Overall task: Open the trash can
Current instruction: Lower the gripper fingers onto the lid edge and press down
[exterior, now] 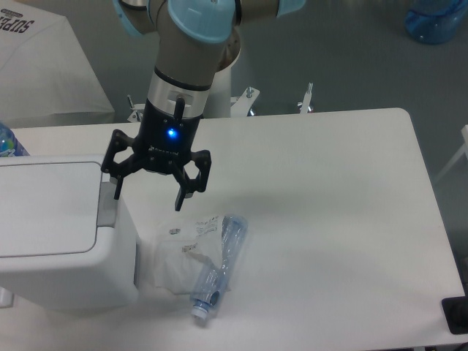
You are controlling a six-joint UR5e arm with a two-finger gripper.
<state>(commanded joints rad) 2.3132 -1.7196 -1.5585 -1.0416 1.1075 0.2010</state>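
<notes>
lighting: even, bright overhead; soft shadow on table [329, 190] right of and below gripper [146, 191]. blue indicator light glows above fingers. slightly soft focus, mild grain.

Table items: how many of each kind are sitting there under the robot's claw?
Trash can: 1
Clear plastic bottle, lying down: 1
White paper wrapper, beside and partly under the bottle: 1
Total: 3
The open gripper hangs above them, holding nothing.

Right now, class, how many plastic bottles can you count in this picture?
3. One clear bottle lies on the table beside the wrapper; a second peeks in at the left edge; a big blue one stands on the floor, top right. Others may be hidden.
</notes>
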